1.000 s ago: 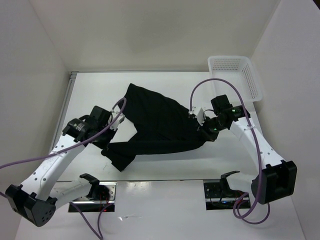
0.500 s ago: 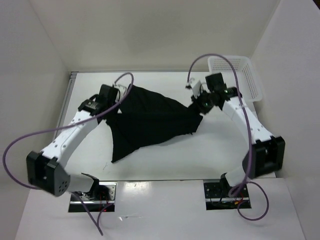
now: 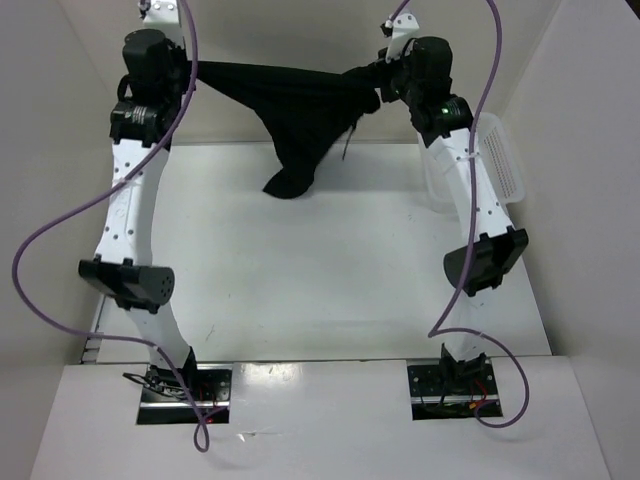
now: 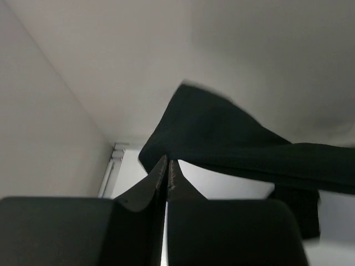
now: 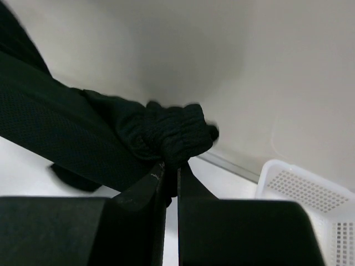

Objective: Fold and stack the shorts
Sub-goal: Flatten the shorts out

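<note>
Two grippers up high, shorts (image 3: 300, 110) slung between them.
Left gripper (image 4: 167, 166) and right gripper (image 5: 171, 169) each clenched on cloth; middle sags above table (image 3: 300, 270).

A white plastic lattice basket (image 3: 508, 165) sits at the far right of the white surface (image 3: 300, 280), close to the right wall (image 3: 590, 200). The right wrist view shows its rim and perforated side. Plain pale walls enclose the surface at the back (image 3: 300, 40) and on the left (image 3: 50, 200).
</note>
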Tool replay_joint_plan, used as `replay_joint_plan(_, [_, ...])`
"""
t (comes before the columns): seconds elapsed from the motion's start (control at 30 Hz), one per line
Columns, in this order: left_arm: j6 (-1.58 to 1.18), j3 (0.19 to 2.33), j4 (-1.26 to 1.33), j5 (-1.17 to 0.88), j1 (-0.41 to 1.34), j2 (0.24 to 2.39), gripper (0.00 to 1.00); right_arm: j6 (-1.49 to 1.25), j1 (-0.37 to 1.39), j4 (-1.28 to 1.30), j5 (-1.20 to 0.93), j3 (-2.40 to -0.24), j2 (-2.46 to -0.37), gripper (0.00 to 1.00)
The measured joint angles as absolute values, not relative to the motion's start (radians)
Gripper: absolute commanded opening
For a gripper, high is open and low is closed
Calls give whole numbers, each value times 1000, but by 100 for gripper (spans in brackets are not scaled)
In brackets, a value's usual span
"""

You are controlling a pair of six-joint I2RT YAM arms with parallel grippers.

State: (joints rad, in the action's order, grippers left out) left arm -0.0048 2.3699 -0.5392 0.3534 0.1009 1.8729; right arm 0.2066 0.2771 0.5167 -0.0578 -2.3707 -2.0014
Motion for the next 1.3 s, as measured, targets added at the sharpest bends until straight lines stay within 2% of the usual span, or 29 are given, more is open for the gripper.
replay_joint_plan(0.07, [-4,2265,-523,348,120,1772,0,209,280,505,-65,-2298,-1937,0])
replay_joint_plan(0.23, [-3,1662,-417,371,199,1454,0,269,279,483,-72,-1960,-1757,0])
replay_joint_plan(0.43, [-5,1186,-463,380,245,1392,0,402,297,498,-112,-1451,-1606,0])
replay_joint_plan(0.57, [-4,932,-568,383,371,1327,1,529,356,515,-99,-1133,-1545,0])
replay_joint_plan(0.67, [-4,821,-639,376,493,1270,2,620,391,557,-82,-978,-1488,0])
replay_joint_plan(0.77, [-4,782,-691,345,575,1248,3,691,396,590,-74,-922,-1432,0])
replay_joint_plan(1.0, [-5,780,-745,300,606,1247,9,810,396,616,-72,-907,-1359,0])
replay_joint_plan(1.07, [-5,781,-775,266,627,1246,14,837,396,629,-71,-894,-1357,0])
replay_joint_plan(1.13, [-3,786,-828,231,636,1246,20,868,395,655,-66,-879,-1354,9])
replay_joint_plan(1.17, [-3,788,-862,217,636,1245,29,879,395,673,-64,-874,-1352,25])
replay_joint_plan(1.2, [-4,793,-899,202,636,1245,34,886,395,695,-64,-871,-1349,49])
replay_joint_plan(1.27, [-1,799,-962,180,635,1232,38,896,395,746,-65,-869,-1336,73])
replay_joint_plan(1.3, [-2,805,-995,175,635,1217,41,897,395,768,-65,-869,-1325,78])
